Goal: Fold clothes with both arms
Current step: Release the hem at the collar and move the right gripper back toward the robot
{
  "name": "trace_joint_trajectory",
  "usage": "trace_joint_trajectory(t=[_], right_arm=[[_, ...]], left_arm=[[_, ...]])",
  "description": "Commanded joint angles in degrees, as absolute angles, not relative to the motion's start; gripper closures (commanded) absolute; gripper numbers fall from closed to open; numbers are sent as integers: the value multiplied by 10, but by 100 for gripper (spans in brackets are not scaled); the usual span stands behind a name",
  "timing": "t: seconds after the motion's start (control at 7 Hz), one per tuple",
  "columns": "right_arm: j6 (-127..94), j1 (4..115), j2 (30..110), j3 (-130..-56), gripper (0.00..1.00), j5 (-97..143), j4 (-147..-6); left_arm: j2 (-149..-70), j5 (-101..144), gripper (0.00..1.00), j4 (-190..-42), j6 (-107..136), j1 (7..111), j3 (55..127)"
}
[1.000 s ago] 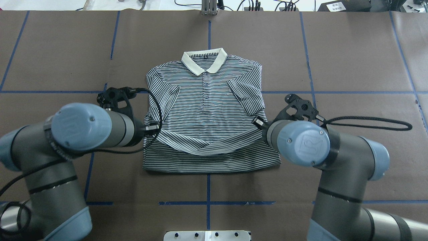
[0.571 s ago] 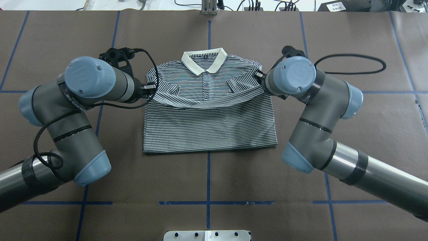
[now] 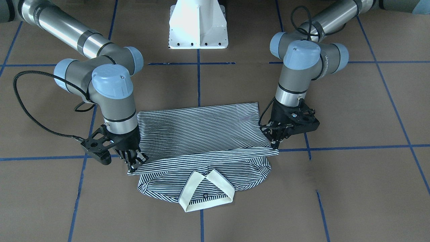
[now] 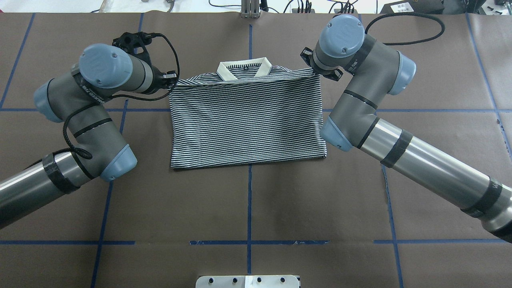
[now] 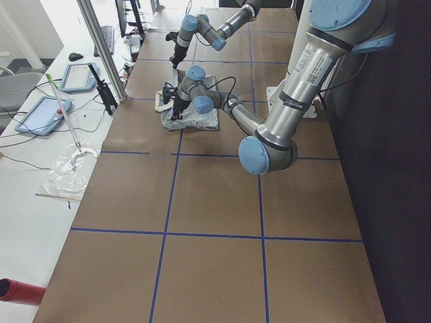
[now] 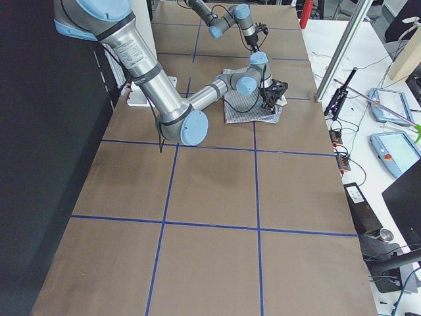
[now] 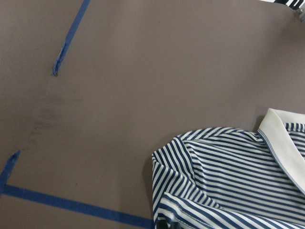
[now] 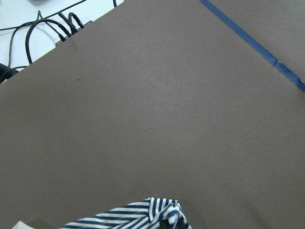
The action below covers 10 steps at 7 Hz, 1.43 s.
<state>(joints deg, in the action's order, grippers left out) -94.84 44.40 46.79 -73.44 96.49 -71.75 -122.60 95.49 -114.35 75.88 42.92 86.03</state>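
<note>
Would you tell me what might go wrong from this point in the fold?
1. The right claw holds its hem corner farther forward than the left claw does, so the polo shirt may land crooked.
2. The hem is close to the cream collar; going farther could cover it.
3. On release, fabric may cling to a claw and drag the top layer back.

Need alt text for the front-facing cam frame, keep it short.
A striped polo shirt is mid-fold on a brown table: the left gripper (view's right) and right gripper (view's left) each pinch a hem corner, the lower half folded over the chest. The cream collar shows nearest the camera.
</note>
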Motion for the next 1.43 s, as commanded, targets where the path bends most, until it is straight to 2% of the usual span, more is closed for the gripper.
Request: trace_joint_trajectory(t=[0.0,0.14,0.29,0.43,0.57,0.86,1.0,1.14,1.29], right_arm=[[-938,442,448,-677,100,965,-686],[-932,441,449,-668,100,964,-677],[-931,439,449,-661,70,962,-665],[-930,435,449,-664,49,961,-659],[-931,436,449,-670,47,961,-658],[-934,436,484,-726,47,966,-657],[-940,423,530,-796,45,966,-658],[-953,404,599,-870,38,964,-661],[-988,384,645,-917,36,960,-658]], left_arm=[[-1262,945,100,-1157,759,431,804],[-1261,945,100,-1199,759,431,779],[-1256,945,100,-1245,759,430,749],[-1252,945,91,-1257,758,430,751],[-1252,945,82,-1256,758,430,755],[-1231,948,78,-1258,762,429,815],[-1219,950,75,-1259,762,428,839],[-1216,950,72,-1259,763,427,842],[-1215,949,71,-1259,763,427,841]])
